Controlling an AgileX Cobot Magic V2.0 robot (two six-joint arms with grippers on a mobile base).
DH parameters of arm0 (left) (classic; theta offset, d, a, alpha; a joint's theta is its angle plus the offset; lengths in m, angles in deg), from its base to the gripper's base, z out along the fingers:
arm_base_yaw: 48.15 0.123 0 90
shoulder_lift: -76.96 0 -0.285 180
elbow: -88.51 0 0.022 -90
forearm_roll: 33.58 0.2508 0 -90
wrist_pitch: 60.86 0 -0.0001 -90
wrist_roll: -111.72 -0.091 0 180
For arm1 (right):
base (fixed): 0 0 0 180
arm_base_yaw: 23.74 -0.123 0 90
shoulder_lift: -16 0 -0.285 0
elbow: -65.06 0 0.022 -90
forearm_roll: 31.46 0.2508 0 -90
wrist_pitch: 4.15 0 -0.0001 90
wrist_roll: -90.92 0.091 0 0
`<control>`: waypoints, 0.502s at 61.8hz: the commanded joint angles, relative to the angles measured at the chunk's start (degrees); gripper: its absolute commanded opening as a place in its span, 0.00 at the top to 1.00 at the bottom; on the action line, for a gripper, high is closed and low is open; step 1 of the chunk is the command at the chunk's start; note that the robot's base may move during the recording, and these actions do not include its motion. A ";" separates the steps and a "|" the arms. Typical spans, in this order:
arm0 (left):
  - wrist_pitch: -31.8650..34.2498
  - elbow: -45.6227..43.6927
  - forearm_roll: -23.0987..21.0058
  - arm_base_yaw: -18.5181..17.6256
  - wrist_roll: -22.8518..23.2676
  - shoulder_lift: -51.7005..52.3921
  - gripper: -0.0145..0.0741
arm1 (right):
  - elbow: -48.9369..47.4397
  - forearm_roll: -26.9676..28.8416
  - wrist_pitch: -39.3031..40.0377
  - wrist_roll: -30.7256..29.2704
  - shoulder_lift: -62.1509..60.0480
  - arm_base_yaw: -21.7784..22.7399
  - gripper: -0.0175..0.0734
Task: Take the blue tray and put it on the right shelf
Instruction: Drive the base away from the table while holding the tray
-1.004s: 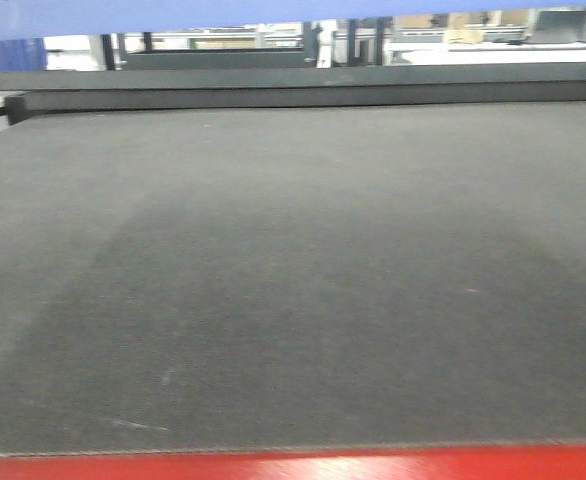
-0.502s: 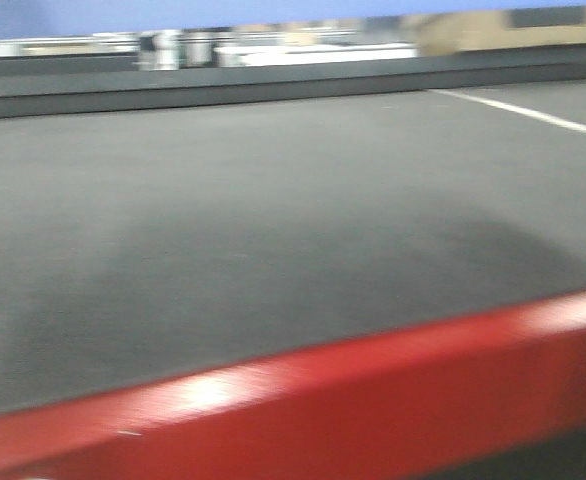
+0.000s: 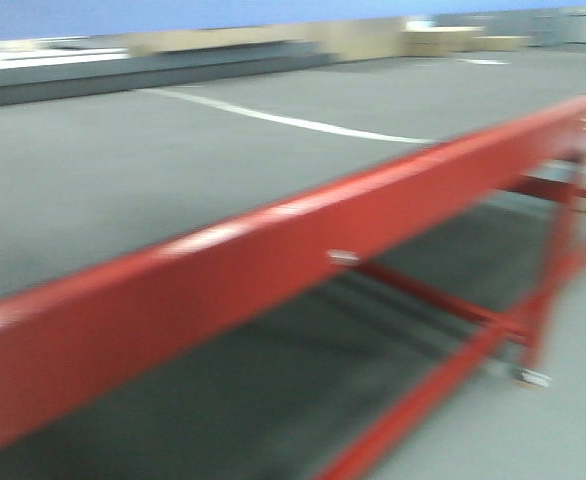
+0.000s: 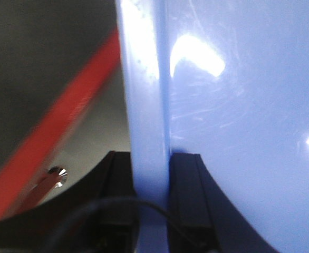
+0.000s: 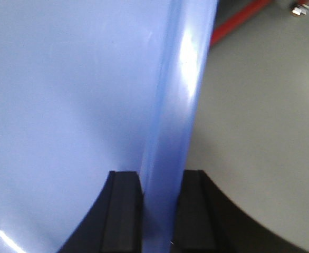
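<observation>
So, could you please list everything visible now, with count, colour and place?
blue tray: one, light blue, held up by its rim
table frame: one, red, crossing the front view diagonally, braces below
tabletop: one, dark grey, behind the red rail
line: one, white, on the tabletop
leg foot: one, pale, blurred, under the frame at right
boxes: count unclear, beige, far background
floor: grey, below the tray
right shelf: not in view
cable: one, black, bottom of the left wrist view
left pincer: one, black, shut on the tray's rim
right pincer: one, black, shut on the tray's rim
</observation>
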State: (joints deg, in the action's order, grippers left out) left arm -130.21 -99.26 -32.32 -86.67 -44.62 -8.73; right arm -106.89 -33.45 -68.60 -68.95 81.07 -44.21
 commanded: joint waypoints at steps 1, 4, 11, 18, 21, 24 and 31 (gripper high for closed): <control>-7.02 -1.60 3.62 -0.32 -1.17 1.82 0.89 | -2.32 -3.23 3.32 -1.41 -1.27 0.33 0.75; -7.02 -1.60 3.62 -0.32 -1.17 1.82 0.89 | -2.32 -3.23 3.32 -1.41 -1.27 0.33 0.75; -7.02 -1.60 3.62 -0.32 -1.17 1.82 0.89 | -2.32 -3.23 3.32 -1.41 -1.27 0.33 0.75; -7.02 -1.60 3.62 -0.32 -1.17 1.82 0.89 | -2.32 -3.23 3.32 -1.41 -1.27 0.33 0.75; -7.02 -1.60 3.62 -0.32 -1.17 1.82 0.89 | -2.32 -3.23 3.32 -1.41 -1.27 0.33 0.75; -7.02 -1.60 3.62 -0.32 -1.17 1.82 0.89 | -2.32 -3.23 3.32 -1.41 -1.27 0.33 0.75; -7.02 -1.60 3.62 -0.32 -1.17 1.82 0.89 | -2.32 -3.23 3.32 -1.41 -1.27 0.33 0.75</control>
State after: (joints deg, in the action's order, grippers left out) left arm -130.21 -99.26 -32.32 -86.67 -44.62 -8.73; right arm -106.89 -33.49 -68.60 -68.95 81.07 -44.21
